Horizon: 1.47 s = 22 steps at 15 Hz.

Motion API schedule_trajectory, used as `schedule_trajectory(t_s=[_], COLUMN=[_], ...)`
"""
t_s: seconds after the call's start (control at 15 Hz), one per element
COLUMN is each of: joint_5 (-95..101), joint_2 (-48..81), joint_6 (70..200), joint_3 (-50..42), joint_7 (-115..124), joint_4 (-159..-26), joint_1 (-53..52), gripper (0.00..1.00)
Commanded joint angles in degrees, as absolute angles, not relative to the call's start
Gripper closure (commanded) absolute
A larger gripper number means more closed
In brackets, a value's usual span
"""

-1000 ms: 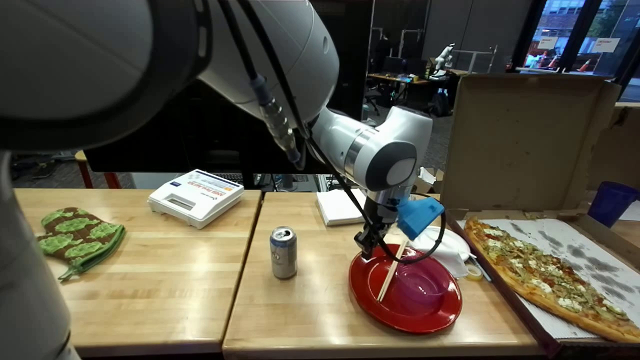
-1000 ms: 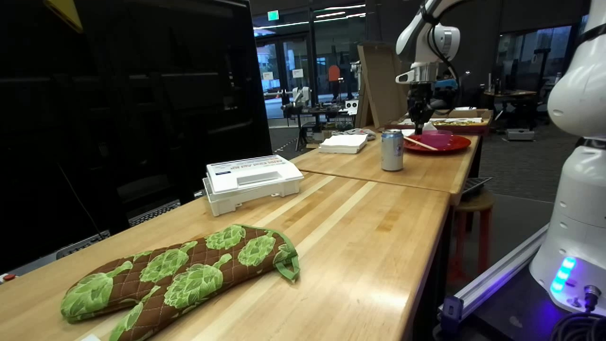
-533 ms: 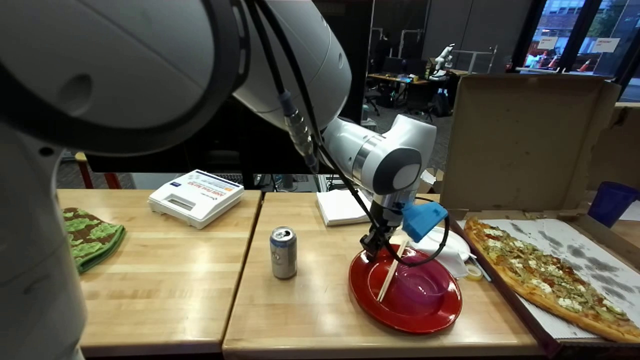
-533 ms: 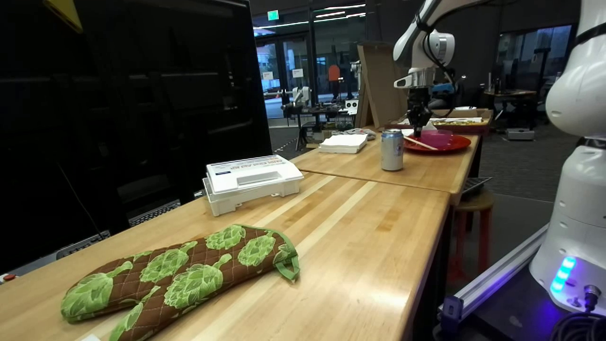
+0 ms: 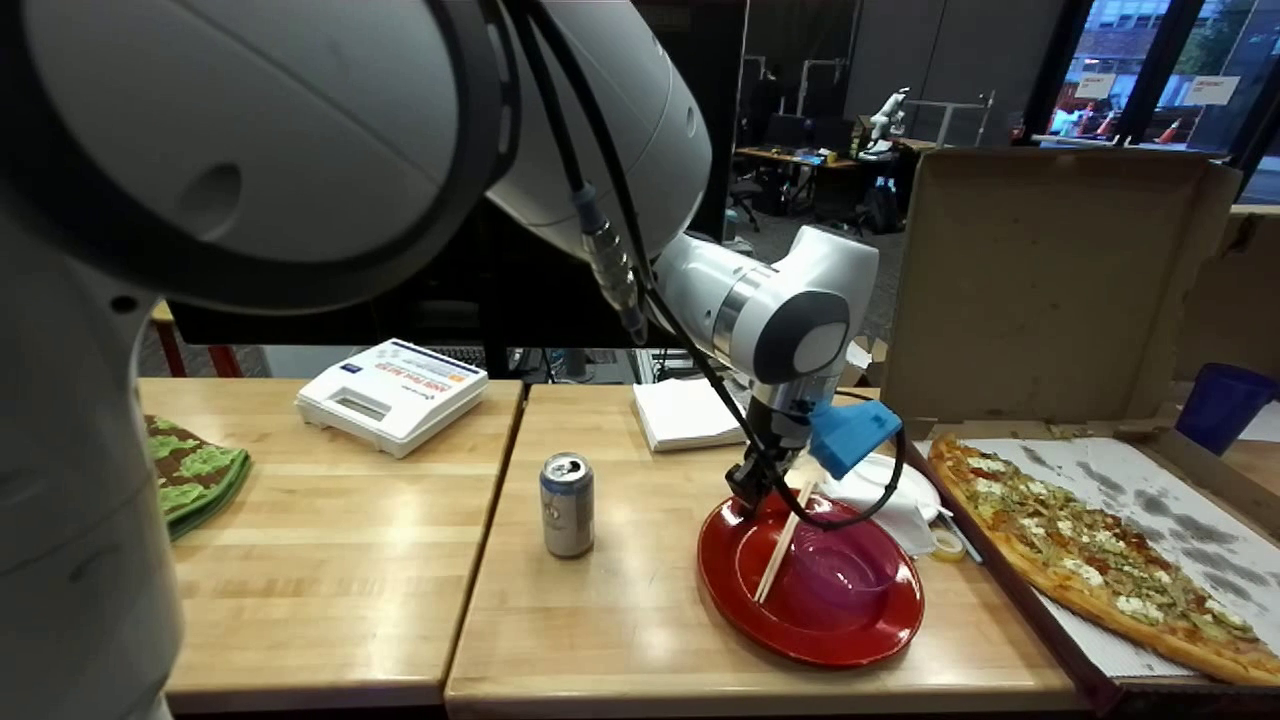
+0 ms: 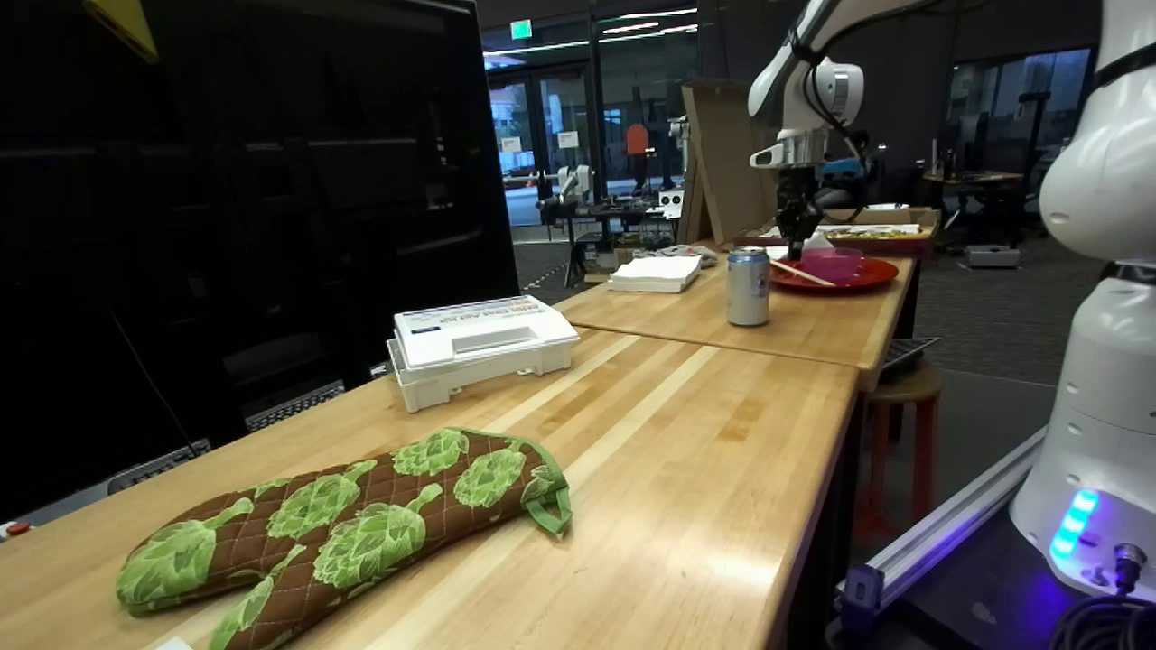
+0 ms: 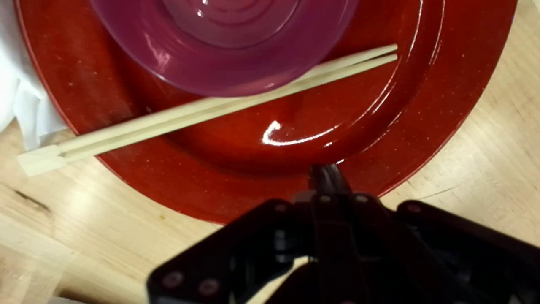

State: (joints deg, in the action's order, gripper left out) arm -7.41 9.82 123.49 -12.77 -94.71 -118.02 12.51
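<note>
Robotiq gripper (image 7: 328, 175), jaws together, over the rim of a red plate (image 7: 462, 76) | Wooden chopsticks (image 7: 185, 120) lie across the plate beside a translucent purple bowl (image 7: 215, 71) | Aluminum drink can (image 5: 567, 512) stands upright, apart

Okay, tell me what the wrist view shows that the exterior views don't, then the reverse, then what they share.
Only the wrist view shows the gripper close enough to see its jaws together, and the purple bowl covering part of the chopsticks from above.

Only the exterior views show the oven mitt, the white case and the open pizza box with pizza inside.

All share the red plate on the wooden table, the purple bowl, the chopsticks and the gripper.
</note>
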Motion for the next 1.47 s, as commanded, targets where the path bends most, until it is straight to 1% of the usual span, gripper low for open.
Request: schedule_trajectory(t_s=[0.0,0.13,0.33,0.53,0.67,0.73,1.07,1.4], joint_5=[-8.80,-8.61,-8.37,-8.72,-9.64,-10.63,-18.97,-19.60], joint_2=[9.13,7.73,4.50,0.55,-1.23,-1.44,-1.75,-1.67], joint_6=[123.14,123.32,125.46,127.18,126.49,125.38,120.66,124.40], joint_3=[-12.00,-12.14,-12.10,-12.35,-12.91,-13.31,-15.23,-15.84], joint_7=[-94.95,-94.11,-93.52,-92.44,-91.00,-90.32,-86.89,-79.74], joint_4=[-118.29,-119.43,-122.71,-126.24,-127.36,-127.17,-126.93,-127.54], joint_1=[14.68,15.09,15.22,14.93,15.02,15.14,15.53,15.67], gripper=[0.69,0.57,0.38,0.16,0.03,0.00,0.00,0.00])
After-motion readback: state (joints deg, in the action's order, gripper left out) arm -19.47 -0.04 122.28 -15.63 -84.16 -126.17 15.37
